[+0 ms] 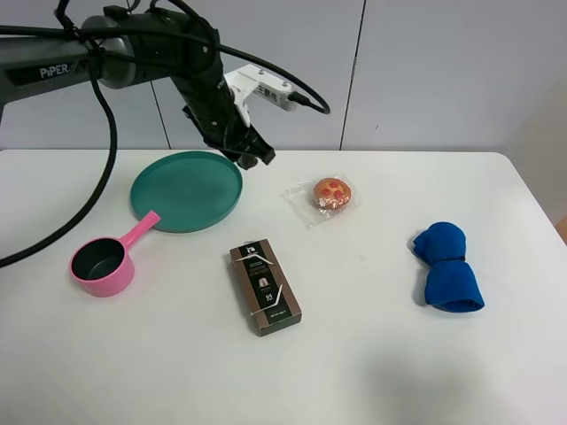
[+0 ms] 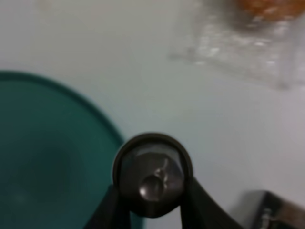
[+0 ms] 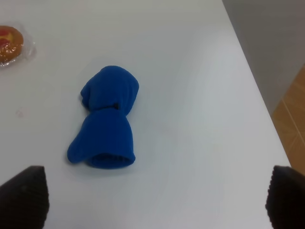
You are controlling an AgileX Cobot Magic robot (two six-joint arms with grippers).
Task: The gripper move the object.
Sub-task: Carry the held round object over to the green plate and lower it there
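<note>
White table [image 1: 381, 372]: pink saucepan [image 1: 102, 263] at left, handle pointing to the green plate [image 1: 186, 190]. Left gripper [image 1: 252, 157] above the plate's right rim, jaws clamped on the dark metallic capsule [image 2: 152, 174], held clear of the table. Brown box [image 1: 265, 289], centre. Wrapped cookie [image 1: 332, 194]. Blue cloth [image 1: 447, 267], right. Right gripper [image 3: 152, 198]: jaws spread wide, holding nothing.

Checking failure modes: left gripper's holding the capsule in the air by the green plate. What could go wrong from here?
1. The capsule sits only between the tips of the left gripper; its round body could slip out.
2. It hangs over the rim of the green plate, so a release here might bounce it onto the table.
</note>
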